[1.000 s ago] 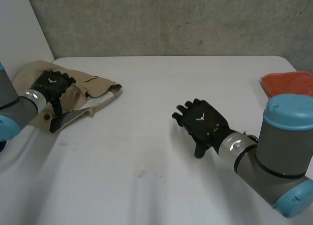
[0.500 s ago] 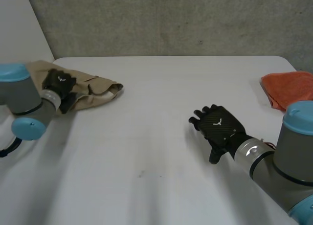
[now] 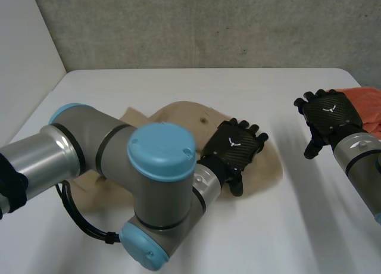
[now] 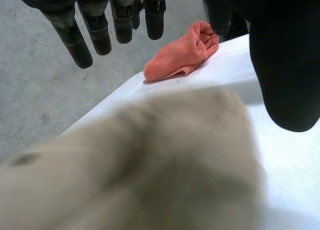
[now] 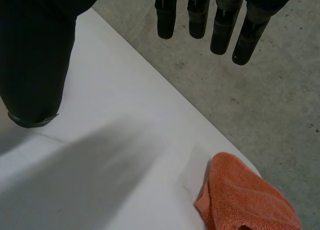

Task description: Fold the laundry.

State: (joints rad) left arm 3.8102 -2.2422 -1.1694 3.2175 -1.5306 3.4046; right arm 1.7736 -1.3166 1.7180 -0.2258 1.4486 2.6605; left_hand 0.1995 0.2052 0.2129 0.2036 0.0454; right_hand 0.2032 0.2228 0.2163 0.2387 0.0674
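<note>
The tan cloth (image 3: 184, 116) lay mid-frame under my left hand (image 3: 235, 152), fingers straight and apart; a second before it sat upper left. My right hand (image 3: 327, 114), also slack-fingered, had shifted to the upper right.

Pretty clearly a robotics lab or test cell, not a home. A bare grey concrete wall (image 3: 208, 24) is seen across the top of the head view, with a plain white panel (image 3: 24, 47) at the upper left. A plain white table (image 3: 178, 86) is worked at by a left arm (image 3: 77, 149) and right arm (image 3: 363, 161), both industrial-looking. The only household bits seen are a beige garment (image 3: 178, 116) and an orange towel (image 3: 363, 101), laid on that table.
</note>
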